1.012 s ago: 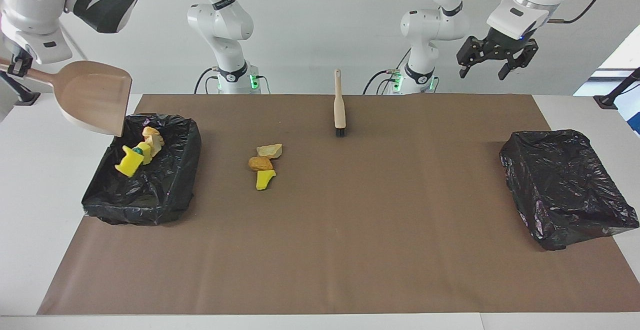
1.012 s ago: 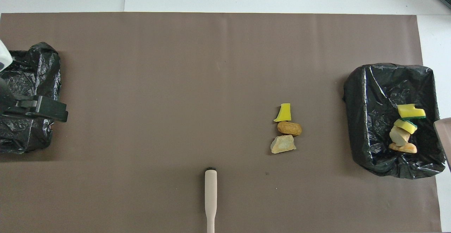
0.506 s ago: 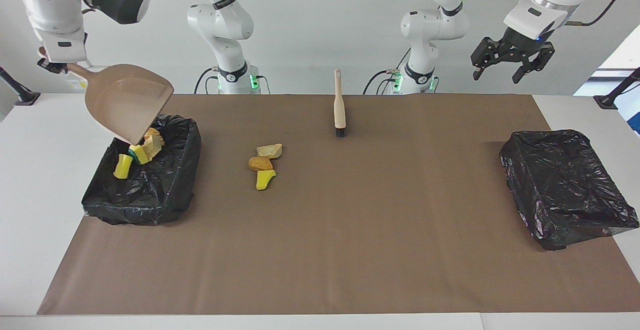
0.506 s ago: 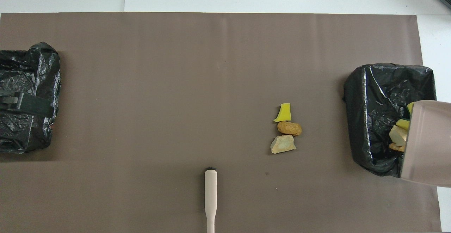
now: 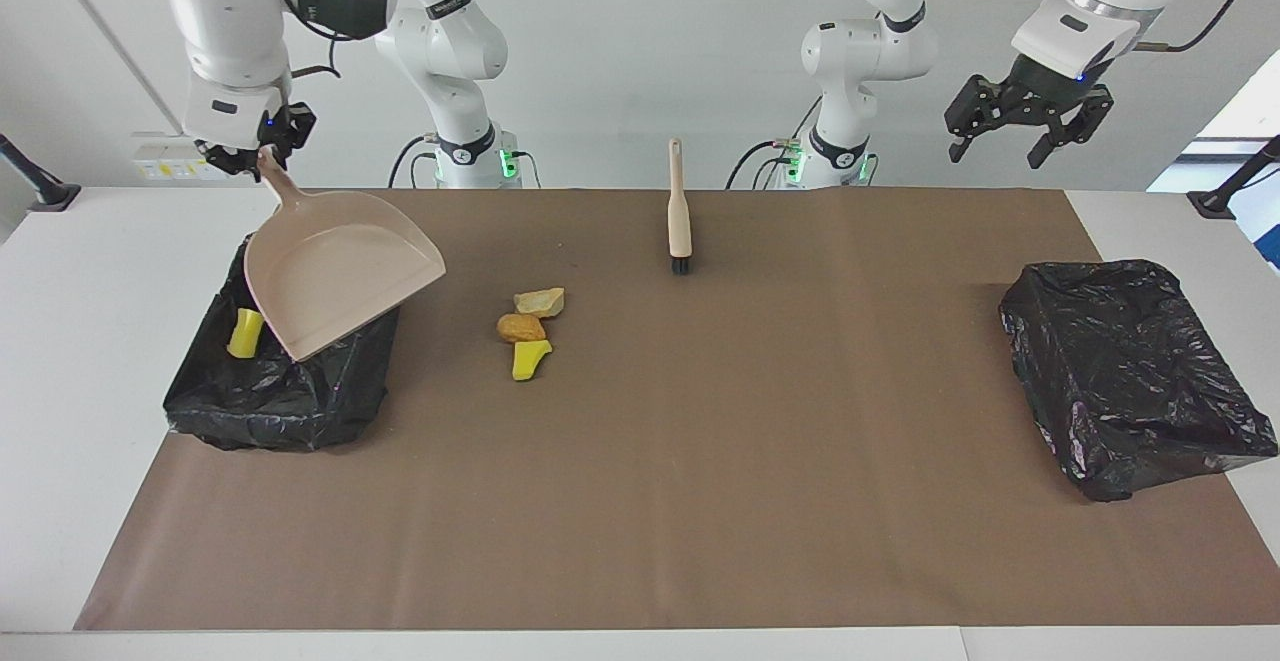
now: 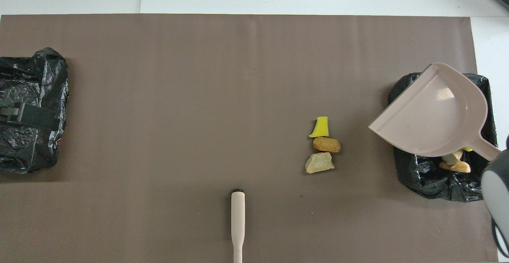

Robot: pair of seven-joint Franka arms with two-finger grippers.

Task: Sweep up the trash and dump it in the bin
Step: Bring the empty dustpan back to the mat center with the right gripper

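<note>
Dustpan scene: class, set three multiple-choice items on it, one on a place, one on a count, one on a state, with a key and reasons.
1. Where is the brush?
A. on the mat, nearer to the robots than the loose chunks
B. in a bin
C. in the left claw

2. How many trash chunks lie on the mat outside the bins?
A. one
B. three
C. six

3. What state is the right claw in?
A. open over the brush
B. shut on the dustpan handle
C. resting on the mat

Key: 1 A, it lies flat by the robots' edge; 2 B, pale, orange-brown and bright yellow pieces sit together; 3 B, the dustpan hangs from it over the bin.
</note>
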